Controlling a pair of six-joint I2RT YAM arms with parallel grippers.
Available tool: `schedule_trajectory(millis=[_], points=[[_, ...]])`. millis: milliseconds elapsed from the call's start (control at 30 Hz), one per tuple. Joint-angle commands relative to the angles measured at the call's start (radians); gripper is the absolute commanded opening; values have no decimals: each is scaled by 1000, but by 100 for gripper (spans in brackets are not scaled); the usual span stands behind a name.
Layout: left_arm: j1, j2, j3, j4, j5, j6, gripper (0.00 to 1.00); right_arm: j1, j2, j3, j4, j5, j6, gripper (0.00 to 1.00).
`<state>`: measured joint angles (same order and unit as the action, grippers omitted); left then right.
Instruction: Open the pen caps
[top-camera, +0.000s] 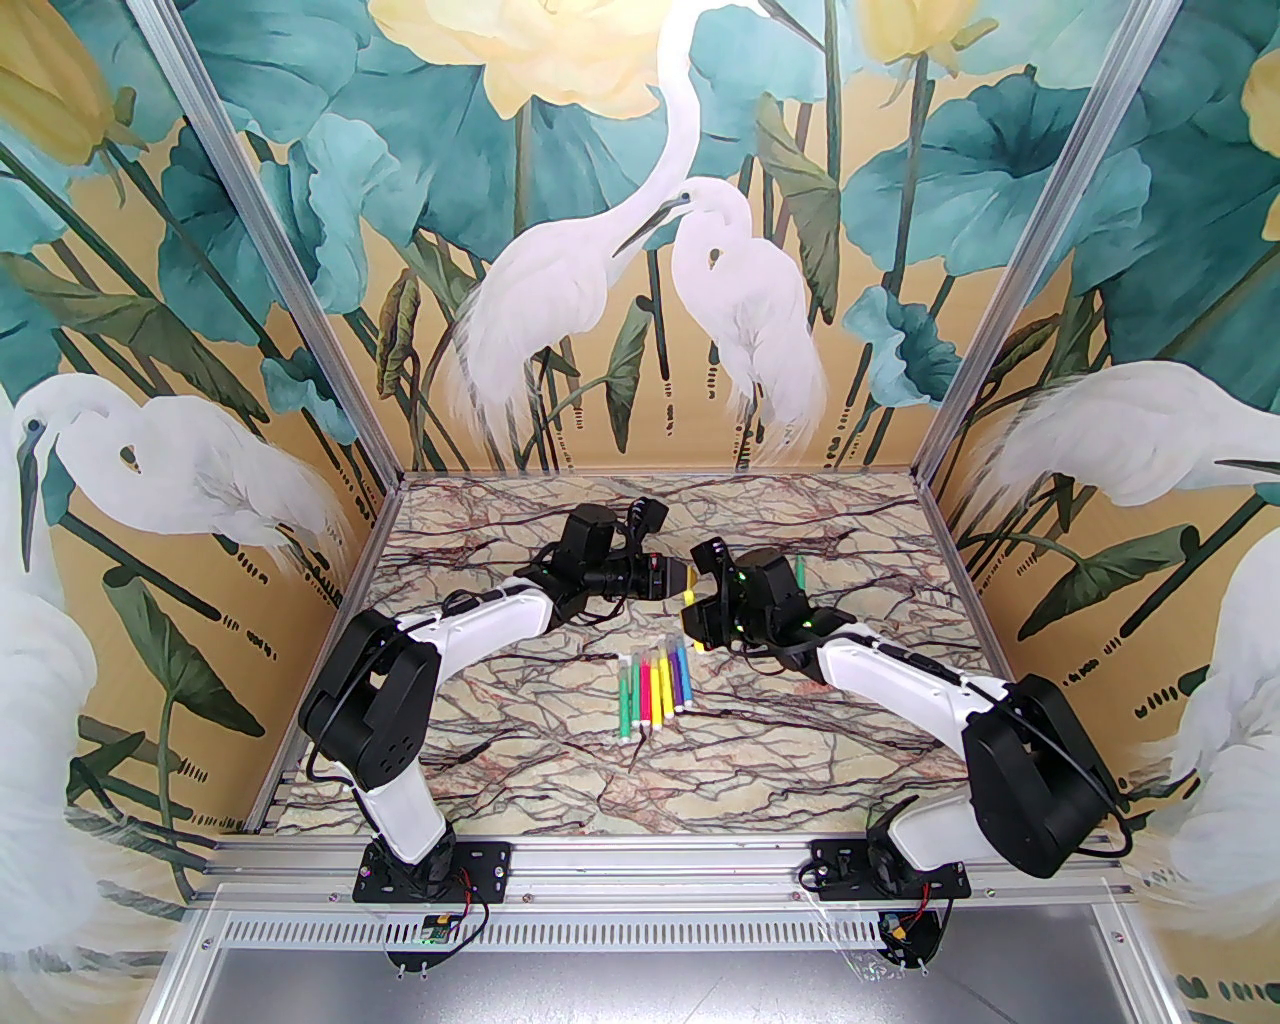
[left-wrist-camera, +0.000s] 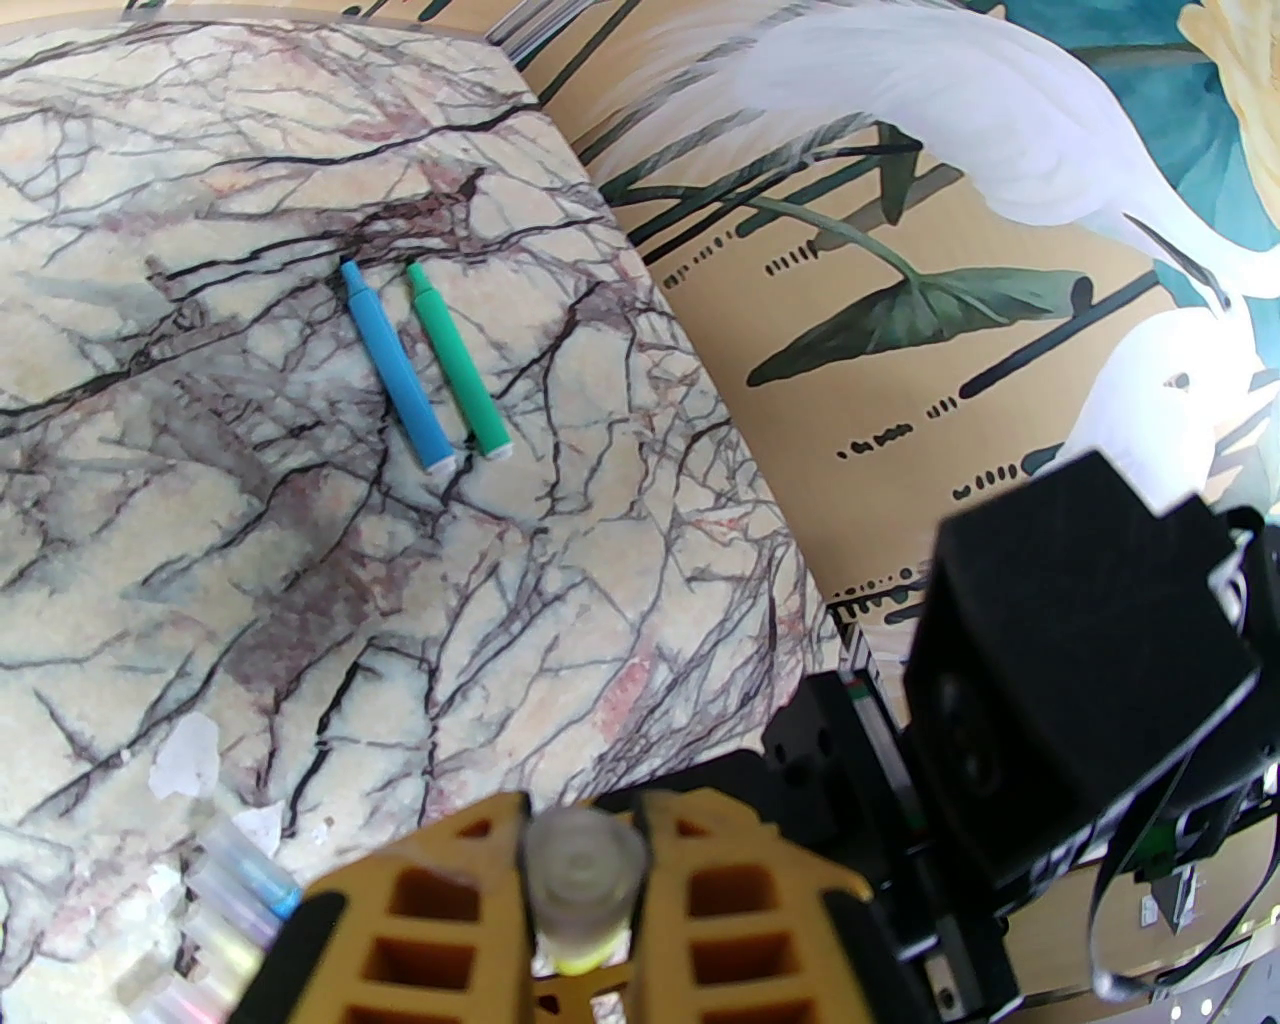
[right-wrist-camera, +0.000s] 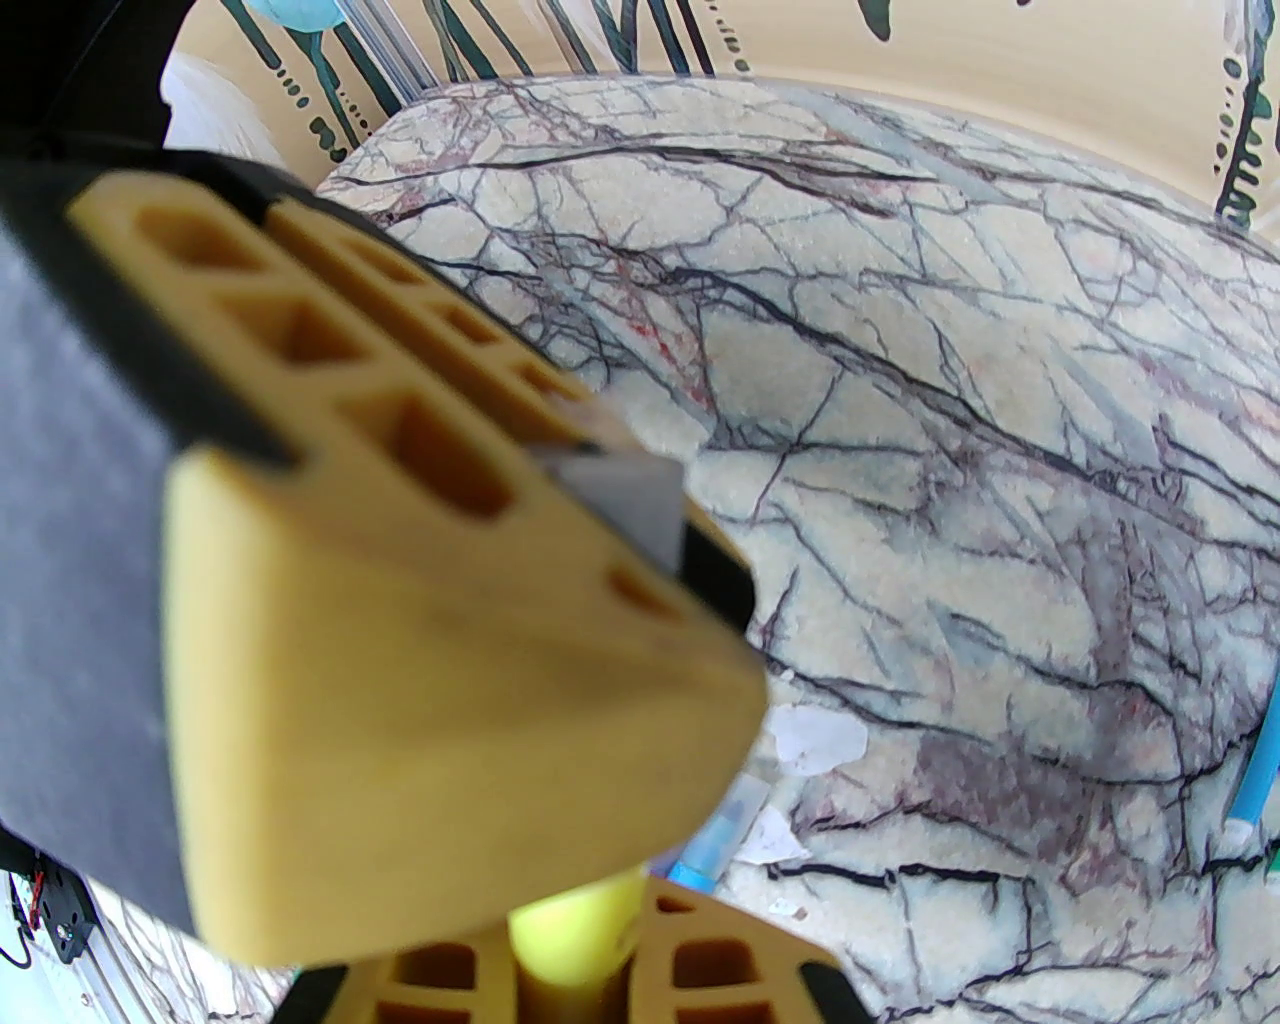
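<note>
left wrist view has my left hand (left-wrist-camera: 582, 815) clenched on the clear pen cap (left-wrist-camera: 585, 880), pinched between the pads at the end of a yellow pen (right-wrist-camera: 575, 925). my right hand (right-wrist-camera: 575, 965) is shut around that pen's body, and both meet above the surface (top-camera: 500, 730). i judge the smooth cap could slide out of my pinch, or a crooked pull could jam it. a sudden release might fling the pen onto the row of pens (top-camera: 655, 690) nearby. counted: two hands, one held pen, one cap gripped. roughly seven capped pens lie in the row, packed too tightly to be sure. further right lie two bare ones, a blue pen (left-wrist-camera: 395, 365) and a green pen (left-wrist-camera: 455, 360), just beside each other.
</note>
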<state>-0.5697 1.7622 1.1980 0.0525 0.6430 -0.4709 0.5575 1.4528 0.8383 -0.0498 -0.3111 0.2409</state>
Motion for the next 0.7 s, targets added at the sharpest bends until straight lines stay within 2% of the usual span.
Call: schedule_trajectory(millis=[0, 133, 367, 667], points=[[18, -2, 72, -27, -65, 1, 0, 1, -9, -54, -63, 7, -33, 0], [54, -4, 104, -63, -102, -28, 0, 1, -25, -97, -66, 7, -40, 0], [110, -5, 141, -74, -96, -73, 0, 2, -40, -138, -83, -13, -72, 0], [134, 18, 215, -131, -110, -67, 0, 1, -74, -160, -86, -34, -100, 0]])
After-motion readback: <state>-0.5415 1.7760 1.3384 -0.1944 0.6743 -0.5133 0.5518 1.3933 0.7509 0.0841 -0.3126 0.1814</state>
